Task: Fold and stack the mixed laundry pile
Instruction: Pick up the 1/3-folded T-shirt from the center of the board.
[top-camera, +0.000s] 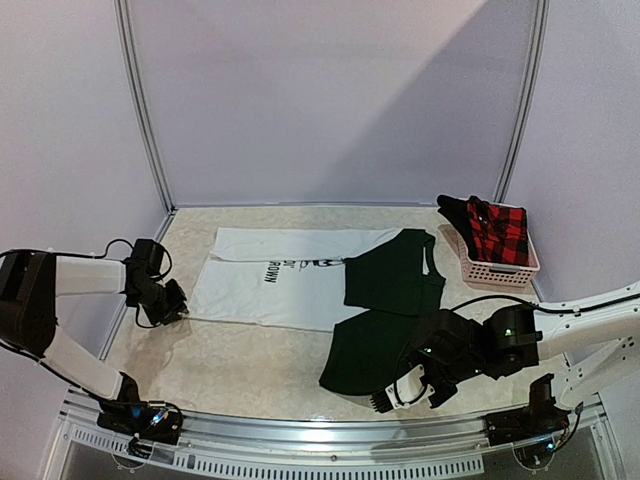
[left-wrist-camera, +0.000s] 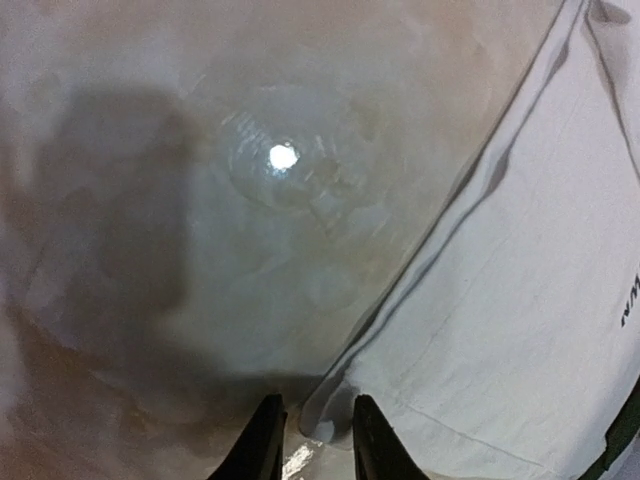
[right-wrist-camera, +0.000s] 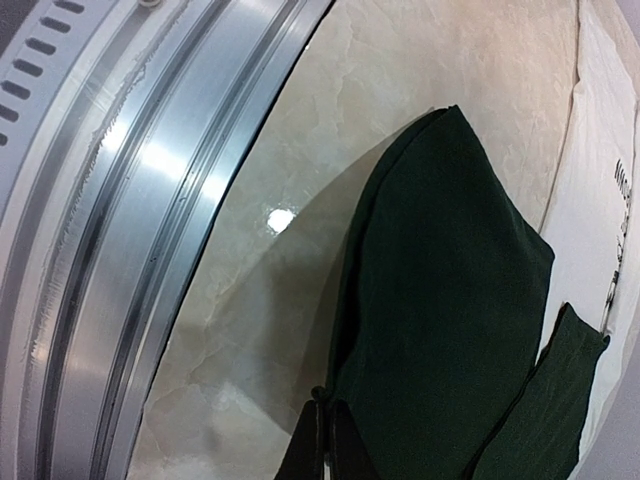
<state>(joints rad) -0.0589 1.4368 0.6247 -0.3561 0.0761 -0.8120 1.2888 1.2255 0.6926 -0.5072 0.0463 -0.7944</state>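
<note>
A long white cloth (top-camera: 270, 285) with black print lies flat across the table's middle. Its left near corner (left-wrist-camera: 325, 420) sits between the fingers of my left gripper (left-wrist-camera: 312, 402), which stand a little apart around it. That left gripper (top-camera: 172, 303) is low at the cloth's left end. Dark green garments (top-camera: 385, 310) lie partly over the cloth's right end. My right gripper (right-wrist-camera: 330, 405) is shut on the near edge of the dark green fabric (right-wrist-camera: 440, 330), close to the table's front rail. In the top view the right gripper (top-camera: 392, 392) is at the garment's near right corner.
A pink perforated basket (top-camera: 495, 270) stands at the back right and holds a red-and-black checked shirt (top-camera: 498, 228) and a black piece (top-camera: 455, 208). The metal front rail (right-wrist-camera: 110, 230) runs just beside the right gripper. White walls enclose the table on three sides.
</note>
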